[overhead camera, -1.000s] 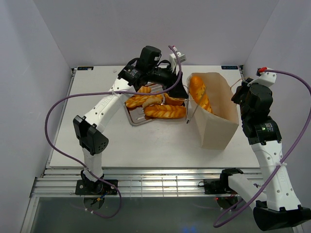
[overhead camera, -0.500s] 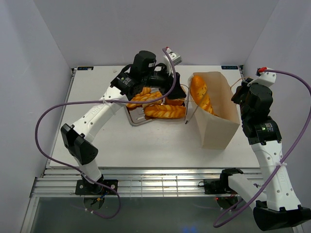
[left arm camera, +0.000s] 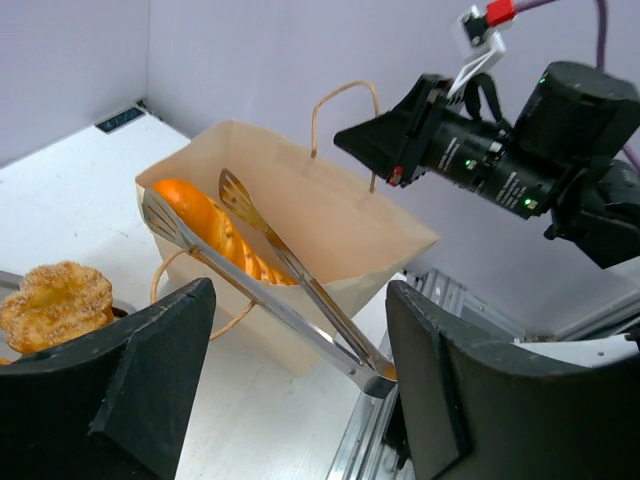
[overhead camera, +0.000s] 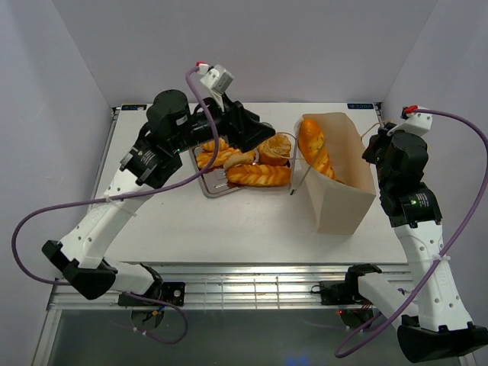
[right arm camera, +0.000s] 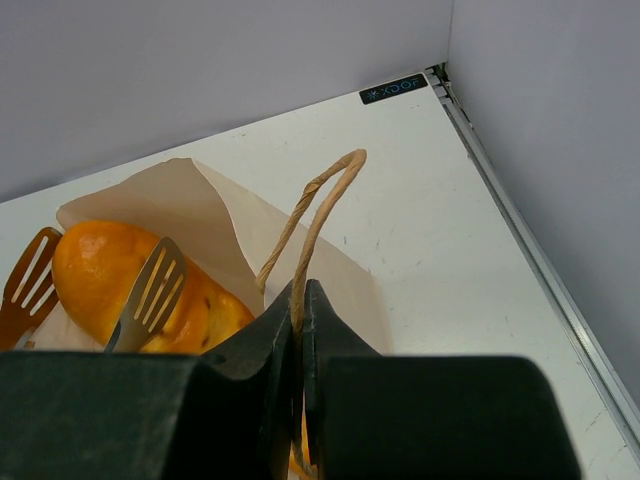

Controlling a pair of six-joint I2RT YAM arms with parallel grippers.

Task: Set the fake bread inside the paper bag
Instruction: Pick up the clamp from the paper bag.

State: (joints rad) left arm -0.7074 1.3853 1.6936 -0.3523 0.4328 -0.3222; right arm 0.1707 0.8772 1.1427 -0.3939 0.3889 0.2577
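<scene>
The paper bag stands open at the right, and a long fake bread baguette leans inside it. My right gripper is shut on the bag's string handle. More fake bread lies on the metal tray: a twisted loaf and a round sugared piece. My left gripper hovers over the tray's far right. It is open, with nothing between its fingers. The sugared piece lies below them. The bag is right of them.
Metal tongs lean against the bag's left side, their slotted tips at the mouth beside the baguette. The bag's second handle hangs down its side. The enclosure walls stand close behind and to both sides.
My left arm has swung back toward the near left, and its gripper has risen higher over the tray. That has uncovered the round sugared piece. The right arm, bag and tongs have stayed still.
</scene>
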